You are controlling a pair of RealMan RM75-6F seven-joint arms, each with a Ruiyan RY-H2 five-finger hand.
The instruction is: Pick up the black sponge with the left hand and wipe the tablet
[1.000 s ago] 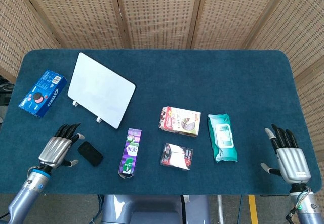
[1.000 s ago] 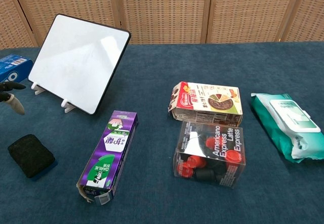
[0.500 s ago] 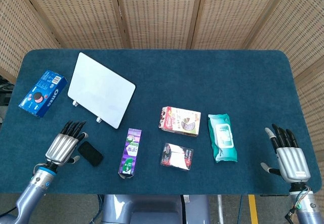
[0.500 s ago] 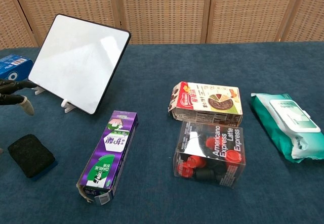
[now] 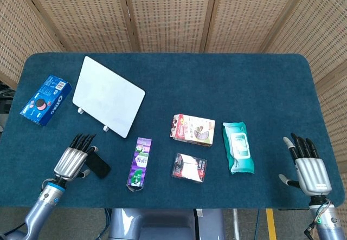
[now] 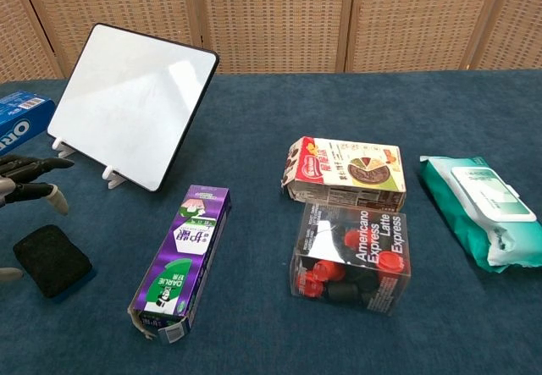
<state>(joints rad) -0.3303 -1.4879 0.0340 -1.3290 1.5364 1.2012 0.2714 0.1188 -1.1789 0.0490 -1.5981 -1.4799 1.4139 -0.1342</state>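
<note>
Wicker screens back a blue desk (image 5: 217,77). Left hand (image 5: 72,160) hovers with fingers (image 5: 82,141) apart just beside the black sponge (image 6: 51,260), which lies ungrasped below the propped tablet (image 5: 108,96). Grasping and wiping both remain. Right hand (image 5: 309,168) rests spread, empty.

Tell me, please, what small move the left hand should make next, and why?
Probably lower and close around the black sponge. The left hand is open above its left part, not yet gripping it, and the tablet cannot be wiped without it.

blue table (image 5: 227,83), sponge (image 5: 99,164), tablet (image 5: 108,96), boxes (image 5: 192,129)
</note>
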